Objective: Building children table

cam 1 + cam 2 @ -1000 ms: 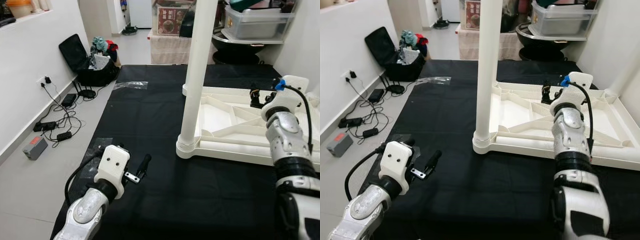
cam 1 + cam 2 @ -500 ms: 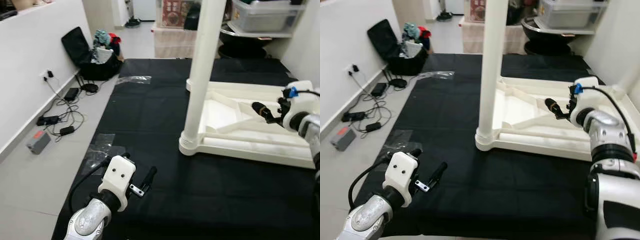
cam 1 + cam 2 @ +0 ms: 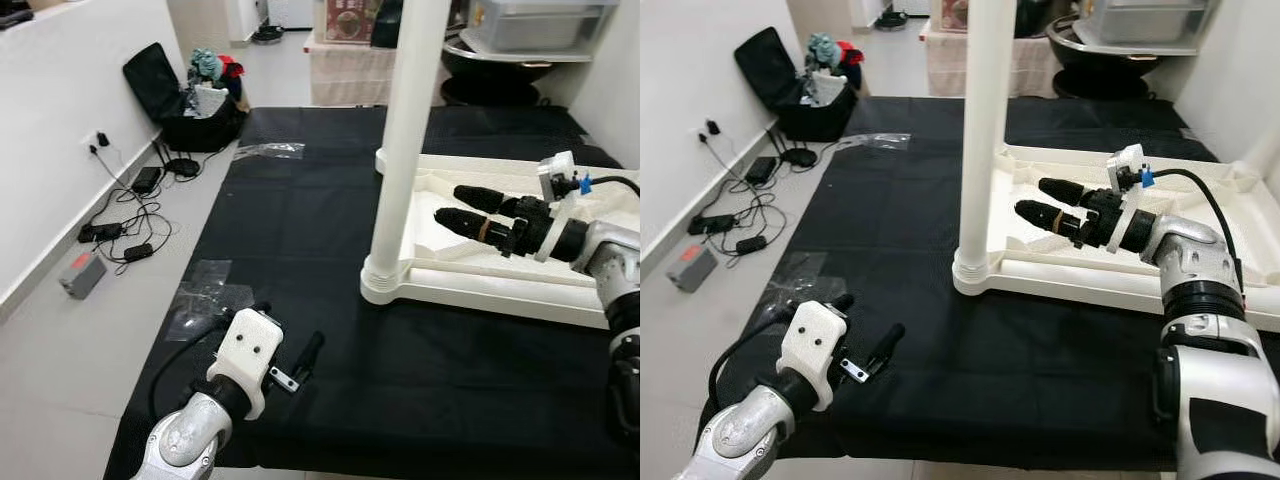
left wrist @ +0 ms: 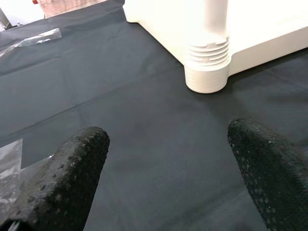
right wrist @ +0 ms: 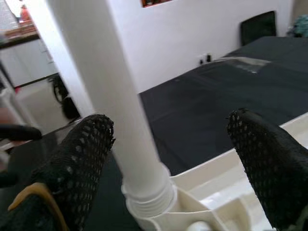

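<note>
Right gripper (image 3: 1038,198) spread wide, empty, aimed at upright leg (image 3: 981,140) just ahead. Probably leg tightening: centre fingers around leg above threaded collar (image 4: 207,54), then close squarely.

1. White plastic tabletop (image 3: 470,262) lies upside down on the black mat (image 3: 300,230), ribbed underside facing up.
2. One white leg (image 3: 400,150) stands upright, screwed into its near corner socket.

Both grippers' jaws apart, empty.
</note>
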### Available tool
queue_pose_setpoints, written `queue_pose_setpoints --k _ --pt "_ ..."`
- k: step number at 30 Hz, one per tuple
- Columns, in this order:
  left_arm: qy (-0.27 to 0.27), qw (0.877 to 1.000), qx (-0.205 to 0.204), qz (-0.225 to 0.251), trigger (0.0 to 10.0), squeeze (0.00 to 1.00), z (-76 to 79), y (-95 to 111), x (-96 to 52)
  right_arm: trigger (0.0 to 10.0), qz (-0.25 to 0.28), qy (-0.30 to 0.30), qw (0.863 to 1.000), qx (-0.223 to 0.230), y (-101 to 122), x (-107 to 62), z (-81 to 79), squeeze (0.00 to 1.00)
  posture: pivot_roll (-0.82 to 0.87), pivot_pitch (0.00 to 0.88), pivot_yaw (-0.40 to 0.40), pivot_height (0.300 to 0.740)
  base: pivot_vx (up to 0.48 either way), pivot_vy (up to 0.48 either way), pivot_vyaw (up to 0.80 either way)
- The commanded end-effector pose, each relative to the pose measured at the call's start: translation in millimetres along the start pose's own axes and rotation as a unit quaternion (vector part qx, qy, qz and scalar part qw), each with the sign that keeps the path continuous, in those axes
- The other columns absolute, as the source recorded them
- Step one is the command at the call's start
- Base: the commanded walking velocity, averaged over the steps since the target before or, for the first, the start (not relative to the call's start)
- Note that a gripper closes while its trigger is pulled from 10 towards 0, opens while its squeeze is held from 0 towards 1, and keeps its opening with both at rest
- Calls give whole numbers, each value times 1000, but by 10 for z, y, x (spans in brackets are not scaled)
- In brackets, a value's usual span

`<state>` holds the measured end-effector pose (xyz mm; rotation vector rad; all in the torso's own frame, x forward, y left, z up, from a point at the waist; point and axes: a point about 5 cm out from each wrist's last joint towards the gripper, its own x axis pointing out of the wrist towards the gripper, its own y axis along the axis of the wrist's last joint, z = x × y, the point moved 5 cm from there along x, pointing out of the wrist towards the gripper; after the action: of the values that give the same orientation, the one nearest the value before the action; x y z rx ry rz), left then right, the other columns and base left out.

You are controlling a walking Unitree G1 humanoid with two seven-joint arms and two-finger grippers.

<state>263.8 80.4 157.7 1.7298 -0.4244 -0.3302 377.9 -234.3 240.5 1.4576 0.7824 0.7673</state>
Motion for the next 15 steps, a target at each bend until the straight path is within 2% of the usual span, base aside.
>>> queue_pose_setpoints --k 1,5,7,11,15 --pt "0 1000 2 -3 10000 0 26 -16 -14 10000 -2 34 999 -13 -20 20 -82 0 128 137 -38 740 0 0 0" --pt "0 1000 1 -1 10000 0 24 -6 -7 10000 -6 44 999 -18 -45 40 -111 0 124 135 -36 740 0 0 0" --pt "-3 1000 2 -1 10000 0 37 -10 5 10000 5 63 998 -12 -41 103 -165 0 124 134 -35 740 0 0 0" --pt "-6 1000 -3 2 10000 0 53 4 11 10000 -7 78 997 -8 -93 213 -213 0 124 135 -35 740 0 0 0" --pt "1 1000 -18 1 10000 0 26 2 15 10000 24 100 995 7 -4 302 -260 0 126 140 -35 740 0 0 0"
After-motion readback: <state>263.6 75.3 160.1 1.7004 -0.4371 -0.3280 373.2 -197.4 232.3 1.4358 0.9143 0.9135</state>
